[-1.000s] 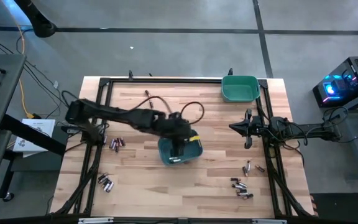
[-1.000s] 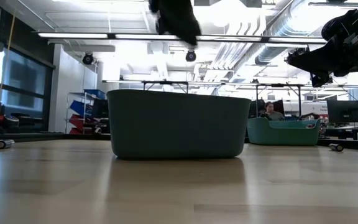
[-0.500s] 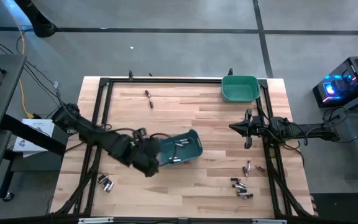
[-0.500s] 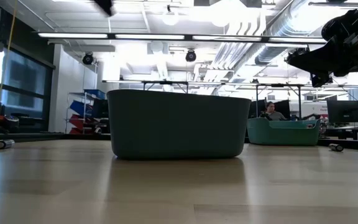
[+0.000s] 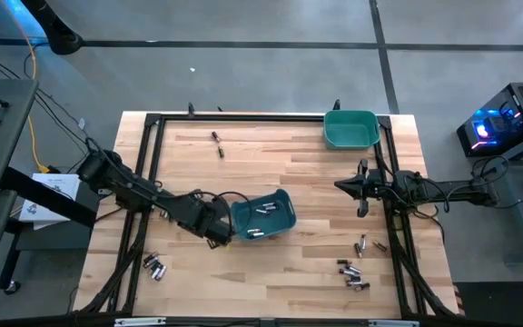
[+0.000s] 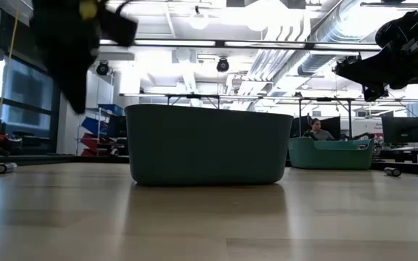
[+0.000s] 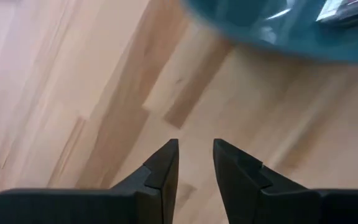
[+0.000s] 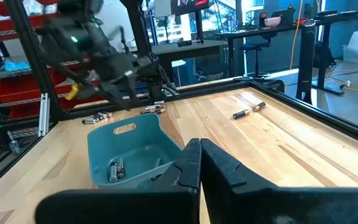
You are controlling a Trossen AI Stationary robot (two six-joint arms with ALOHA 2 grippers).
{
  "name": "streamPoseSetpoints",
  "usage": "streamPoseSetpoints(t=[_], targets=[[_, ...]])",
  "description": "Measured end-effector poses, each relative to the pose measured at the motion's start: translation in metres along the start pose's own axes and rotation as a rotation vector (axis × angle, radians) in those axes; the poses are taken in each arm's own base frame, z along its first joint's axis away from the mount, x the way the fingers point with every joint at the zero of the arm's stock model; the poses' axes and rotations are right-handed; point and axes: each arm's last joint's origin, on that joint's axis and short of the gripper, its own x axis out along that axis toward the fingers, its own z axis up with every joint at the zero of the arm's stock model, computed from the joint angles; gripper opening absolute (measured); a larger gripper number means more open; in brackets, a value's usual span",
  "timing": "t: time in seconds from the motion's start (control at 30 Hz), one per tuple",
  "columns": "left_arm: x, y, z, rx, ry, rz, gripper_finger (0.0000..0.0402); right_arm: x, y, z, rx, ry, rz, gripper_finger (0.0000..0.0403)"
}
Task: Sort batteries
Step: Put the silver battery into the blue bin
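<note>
The left gripper [image 5: 216, 234] hangs just beside the mid-table bin [image 5: 263, 214], fingers a little apart and empty — a few batteries [image 5: 260, 211] lie inside the bin, others are scattered near the tabletop's edges. The right gripper [image 5: 356, 188] waits by the right edge, pressed together.

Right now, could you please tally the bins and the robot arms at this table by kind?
Teal-green bins: 2, one mid-table, one at the far right corner
Robot arms: 2, left arm, right arm
Total: 4
The batteries are too small to count reliably.
</note>
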Motion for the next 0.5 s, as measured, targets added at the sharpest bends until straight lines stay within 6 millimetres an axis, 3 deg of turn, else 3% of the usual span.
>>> streamPoseSetpoints(t=[0.17, 0.37, 0.5], targets=[[0.013, 0.024, -0.011, -0.072, 0.066, -0.002, 0.0108, 0.000, 0.000, 0.000, 0.000, 0.000, 0.000, 0.0000], [0.005, 0.061, -0.039, -0.236, 0.006, -0.049, 0.0151, 0.000, 0.000, 0.000, 0.000, 0.000, 0.000, 0.0000], [0.000, 0.079, -0.062, -0.398, 0.079, -0.133, 0.0174, 0.000, 0.000, 0.000, 0.000, 0.000, -0.001, 0.0000]])
